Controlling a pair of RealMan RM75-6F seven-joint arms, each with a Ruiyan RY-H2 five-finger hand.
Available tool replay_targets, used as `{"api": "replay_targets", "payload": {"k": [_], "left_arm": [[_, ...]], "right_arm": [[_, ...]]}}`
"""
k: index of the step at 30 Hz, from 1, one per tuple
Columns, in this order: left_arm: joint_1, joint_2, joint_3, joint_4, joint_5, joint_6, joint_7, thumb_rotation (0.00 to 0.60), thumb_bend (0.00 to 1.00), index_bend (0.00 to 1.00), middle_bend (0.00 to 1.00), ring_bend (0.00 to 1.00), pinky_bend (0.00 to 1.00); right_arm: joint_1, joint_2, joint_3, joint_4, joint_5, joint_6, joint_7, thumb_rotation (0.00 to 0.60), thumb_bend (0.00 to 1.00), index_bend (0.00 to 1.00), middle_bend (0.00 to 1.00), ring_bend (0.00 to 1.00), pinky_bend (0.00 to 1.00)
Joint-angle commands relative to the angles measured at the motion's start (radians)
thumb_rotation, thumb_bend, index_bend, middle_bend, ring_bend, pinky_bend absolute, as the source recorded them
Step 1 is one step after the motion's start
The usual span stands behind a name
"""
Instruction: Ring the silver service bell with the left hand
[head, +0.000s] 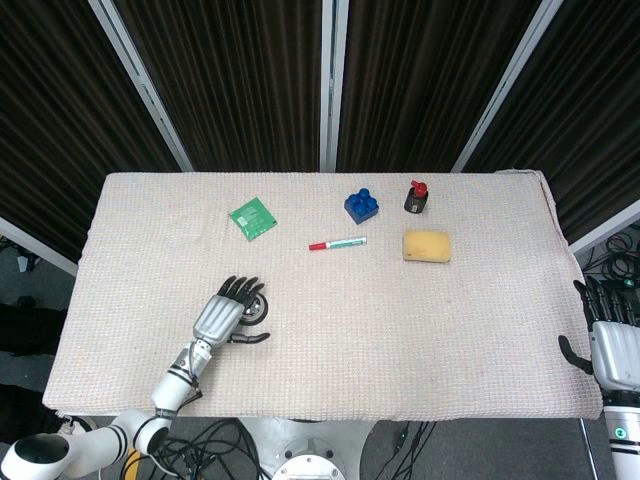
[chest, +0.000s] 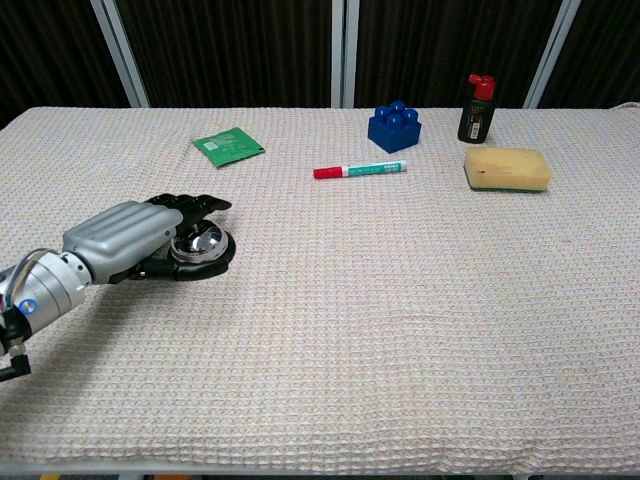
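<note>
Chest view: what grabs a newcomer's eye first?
The silver left hand lying over the service bell at the table's near left. Next, the colourful cluster at the far right: blue block, red-capped bottle, yellow sponge, with a marker beside them.

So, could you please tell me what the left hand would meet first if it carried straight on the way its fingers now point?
Probably nothing beyond the silver service bell, which lies under the left hand already. Past it, the line seems to cross bare cloth, passing right of the green packet, though depth is unclear.
</note>
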Motion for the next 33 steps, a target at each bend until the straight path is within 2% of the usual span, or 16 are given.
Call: {"api": "replay_targets", "payload": {"k": [1, 12, 16, 19, 23, 26, 33], "left_arm": [[-0.007, 0.006, -0.014, -0.012, 0.006, 0.019, -0.004, 0.0, 0.0, 0.0, 0.0, 0.0, 0.0], [0.008, -0.016, 0.02, 0.028, -0.009, -0.027, -0.007, 0.0, 0.0, 0.0, 0.0, 0.0, 0.0], [-0.001, -0.007, 0.002, 0.018, 0.005, 0.011, -0.015, 0.0, 0.0, 0.0, 0.0, 0.0, 0.0], [-0.002, 0.022, -0.015, -0.03, 0.022, 0.063, -0.002, 0.0, 0.0, 0.0, 0.0, 0.0, 0.0], [0.02, 0.086, -0.038, -0.122, 0.031, 0.151, 0.045, 0.0, 0.0, 0.0, 0.0, 0.0, 0.0], [0.075, 0.157, -0.042, -0.203, 0.007, 0.215, 0.09, 0.0, 0.0, 0.0, 0.0, 0.0, 0.0], [0.25, 0.366, 0.021, -0.399, -0.025, 0.368, 0.165, 0.0, 0.0, 0.0, 0.0, 0.0, 0.0]], "right_arm": [[0.001, -0.001, 0.0, 0.0, 0.0, -0.002, 0.0, 0.6, 0.24, 0.0, 0.0, 0.0, 0.0], [0.001, -0.004, -0.002, 0.007, 0.003, -0.007, 0.006, 0.6, 0.24, 0.0, 0.0, 0.0, 0.0], [0.0, -0.004, 0.0, 0.007, 0.001, -0.003, 0.007, 0.6, 0.24, 0.0, 0.0, 0.0, 0.0], [0.0, -0.004, -0.001, 0.006, -0.002, -0.001, 0.008, 0.6, 0.24, 0.0, 0.0, 0.0, 0.0], [0.001, -0.004, -0.002, 0.004, -0.004, -0.001, 0.007, 0.6, 0.24, 0.0, 0.0, 0.0, 0.0], [0.001, -0.002, 0.0, 0.0, -0.009, 0.005, 0.01, 0.6, 0.24, 0.0, 0.0, 0.0, 0.0], [0.01, -0.018, -0.003, -0.002, -0.02, -0.003, 0.01, 0.6, 0.24, 0.0, 0.0, 0.0, 0.0]]}}
